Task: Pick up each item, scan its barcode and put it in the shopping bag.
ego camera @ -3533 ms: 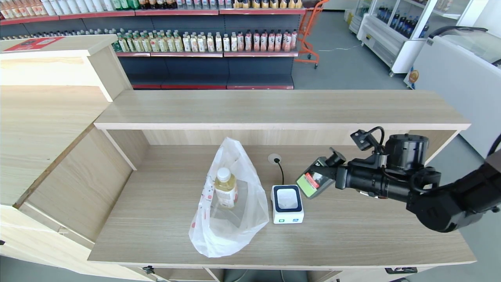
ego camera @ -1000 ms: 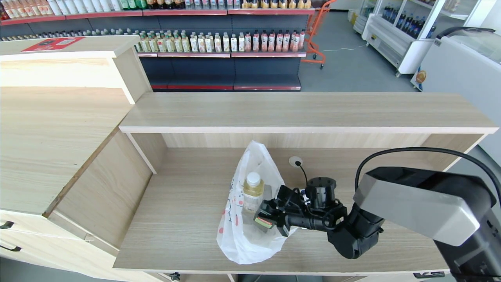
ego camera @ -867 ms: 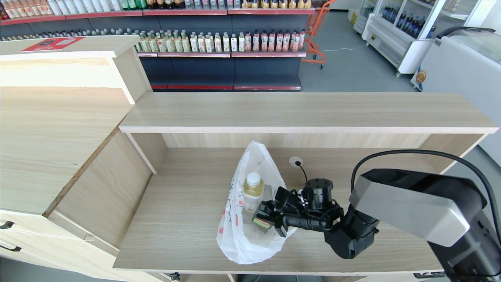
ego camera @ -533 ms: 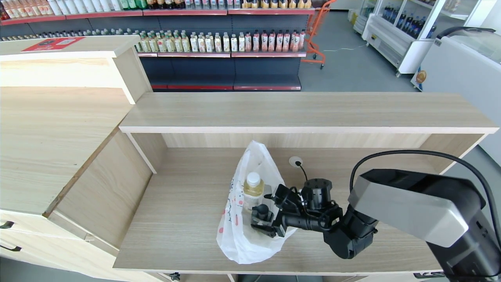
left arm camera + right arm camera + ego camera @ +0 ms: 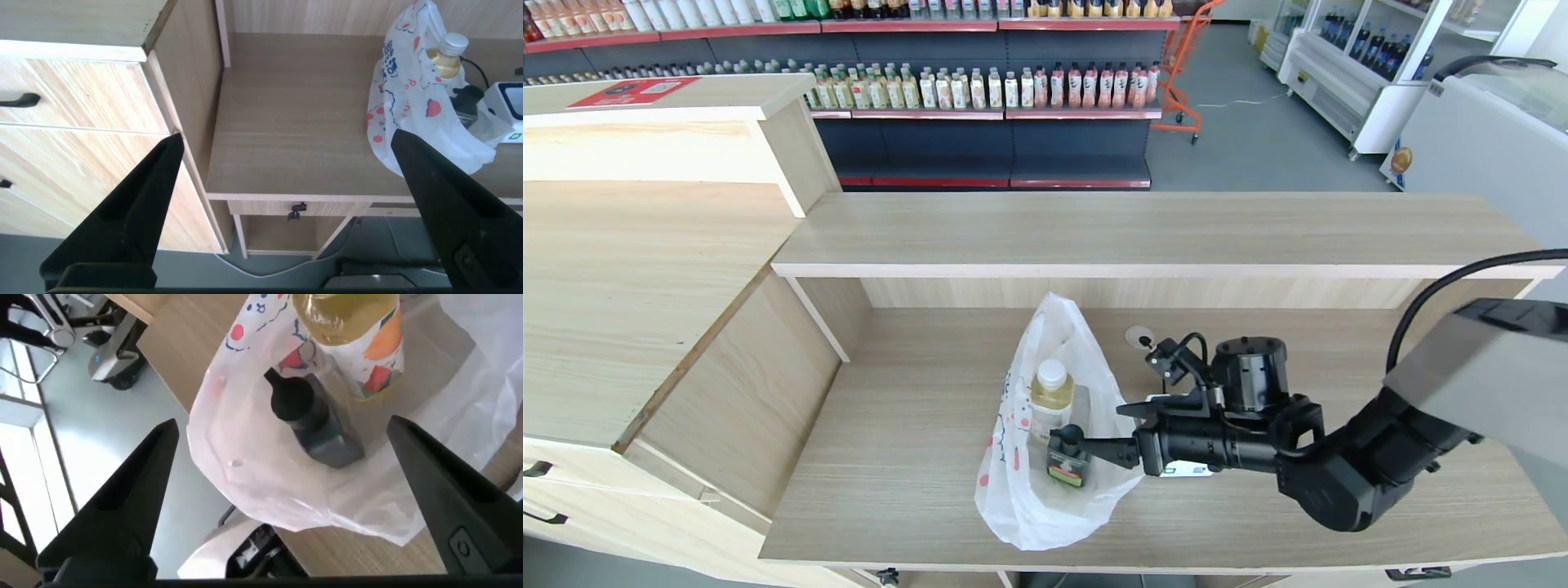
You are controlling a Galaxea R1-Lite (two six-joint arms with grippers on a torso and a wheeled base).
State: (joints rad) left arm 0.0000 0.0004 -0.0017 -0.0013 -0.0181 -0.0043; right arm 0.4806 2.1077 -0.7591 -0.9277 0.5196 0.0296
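Your small dark bottle with the black cap sits inside the white shopping bag, on the lower counter. It stands roughly upright, just beside the taller tea bottle; you cannot tell whether the two touch.

Judge the dark bottle as stiff and fairly light, with a smooth label that may slip under a loose pinch. If you need it again, take it across the body just under the shoulder, not by the cap. The bag is thin, soft film: it slumps, clings and gives no support, so anything that brushes its rim could drag it and tip both bottles.

Your right gripper hangs at the bag's mouth on the scanner side. Its jaws stand wide apart and hold nothing; the lower finger reaches toward the dark bottle's cap, though contact is not clear. In the right wrist view the dark bottle lies between and beyond the spread fingers, clear of both. The scanner is mostly under that arm.

Your left gripper is also spread wide and empty, near the counter's left end and well apart from the bag.
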